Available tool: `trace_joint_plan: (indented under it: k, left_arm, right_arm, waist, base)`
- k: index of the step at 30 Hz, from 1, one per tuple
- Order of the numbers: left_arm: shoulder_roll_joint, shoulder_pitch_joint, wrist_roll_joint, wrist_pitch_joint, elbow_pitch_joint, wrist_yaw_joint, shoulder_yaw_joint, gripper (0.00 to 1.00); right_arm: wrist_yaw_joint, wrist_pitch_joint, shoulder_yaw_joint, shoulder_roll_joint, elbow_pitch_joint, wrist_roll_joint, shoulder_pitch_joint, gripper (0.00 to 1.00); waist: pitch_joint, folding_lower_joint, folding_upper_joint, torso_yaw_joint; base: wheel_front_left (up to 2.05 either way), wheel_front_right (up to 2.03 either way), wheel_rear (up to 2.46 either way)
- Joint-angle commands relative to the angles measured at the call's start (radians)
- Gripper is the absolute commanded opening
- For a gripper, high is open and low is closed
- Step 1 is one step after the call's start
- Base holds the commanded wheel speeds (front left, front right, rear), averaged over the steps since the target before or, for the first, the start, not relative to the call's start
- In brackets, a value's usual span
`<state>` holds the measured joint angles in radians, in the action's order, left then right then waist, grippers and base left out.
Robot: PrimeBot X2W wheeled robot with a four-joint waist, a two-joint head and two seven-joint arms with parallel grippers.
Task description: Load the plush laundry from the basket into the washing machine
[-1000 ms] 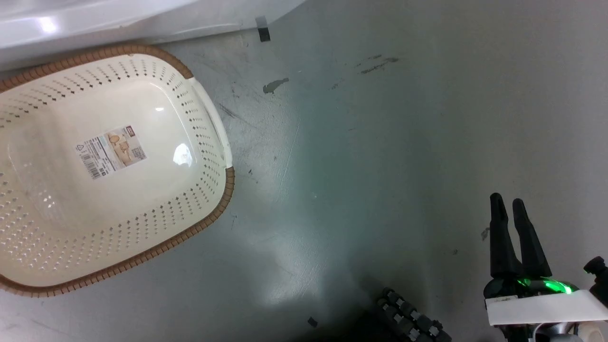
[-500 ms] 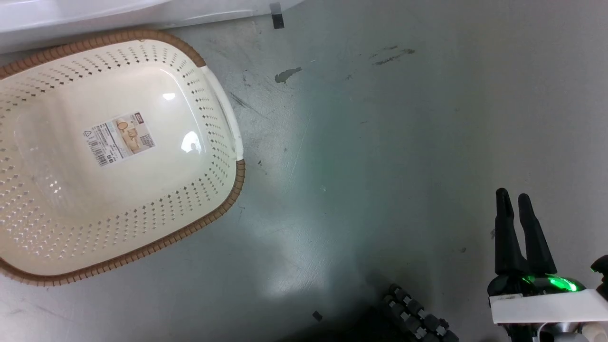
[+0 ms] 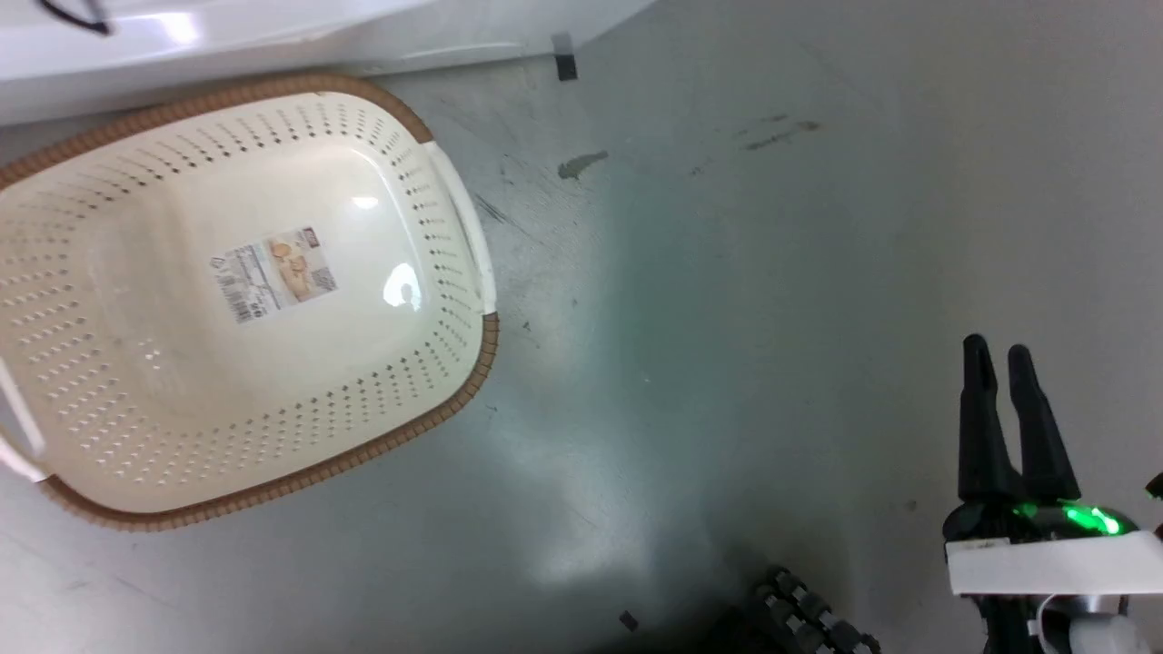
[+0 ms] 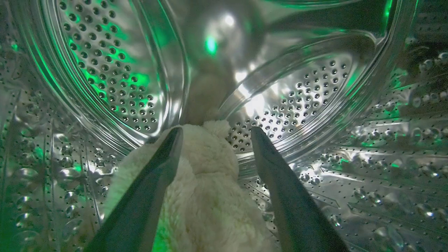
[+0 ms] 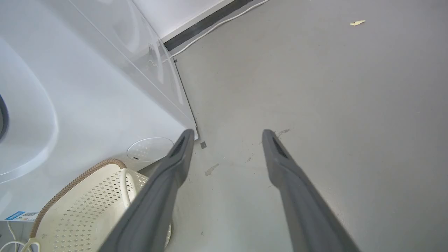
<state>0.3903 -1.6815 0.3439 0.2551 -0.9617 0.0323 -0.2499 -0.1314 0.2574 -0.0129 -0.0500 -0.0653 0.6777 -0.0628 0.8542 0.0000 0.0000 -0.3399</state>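
Observation:
Inside the washing machine's perforated steel drum [image 4: 115, 70], my left gripper [image 4: 216, 130] is open. The fluffy cream plush laundry [image 4: 206, 182] lies on the drum between and beneath its two spread fingers. The cream basket [image 3: 182, 363] with its brown rim and bottom label sits on the floor at the head view's left, with nothing in it. It also peeks in as the basket [image 5: 87, 206] in the right wrist view. The washing machine's white front [image 3: 273, 27] runs just behind it. My right gripper [image 3: 997, 350] hovers open over bare floor, far right of the basket.
The grey floor has a black tape marker [image 3: 564, 66] and a scuff patch [image 3: 581, 164] near the washer's corner. My dark base tread [image 3: 809, 622] shows at the bottom edge. A white cable [image 5: 217, 24] runs along the far wall, and a round cover [image 5: 150, 148] sits low on the washer.
The whole head picture has shifted right and slightly down, so the camera has moved. The basket stays put on the floor, and the right gripper stays open.

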Motion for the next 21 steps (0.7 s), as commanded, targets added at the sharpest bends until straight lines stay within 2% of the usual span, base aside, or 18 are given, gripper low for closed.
trace_joint_plan:
  k: [1, 9, 21]
  left_arm:
    - [-0.006, 0.016, 0.003, 0.005, 0.0, -0.001, -0.002, 1.0]
    - [-0.062, 0.128, 0.02, 0.006, 0.039, 0.002, 0.014, 1.0]
    - [-0.138, 0.42, 0.021, 0.007, 0.154, 0.015, 0.051, 1.0]
  right_arm:
    - [0.001, 0.004, 0.004, 0.0, 0.001, -0.007, -0.019, 1.0]
    - [0.001, 0.004, 0.037, 0.0, 0.01, -0.037, -0.039, 1.0]
    - [0.001, 0.004, 0.073, 0.0, 0.047, -0.089, -0.047, 1.0]
  waist:
    - [-0.013, 0.0, 0.0, 0.011]
    - [-0.074, 0.0, 0.0, 0.071]
    - [-0.231, 0.0, 0.0, 0.171]
  base:
    - [0.0, 0.0, 0.0]
    - [0.0, 0.0, 0.0]
    - [0.0, 0.0, 0.0]
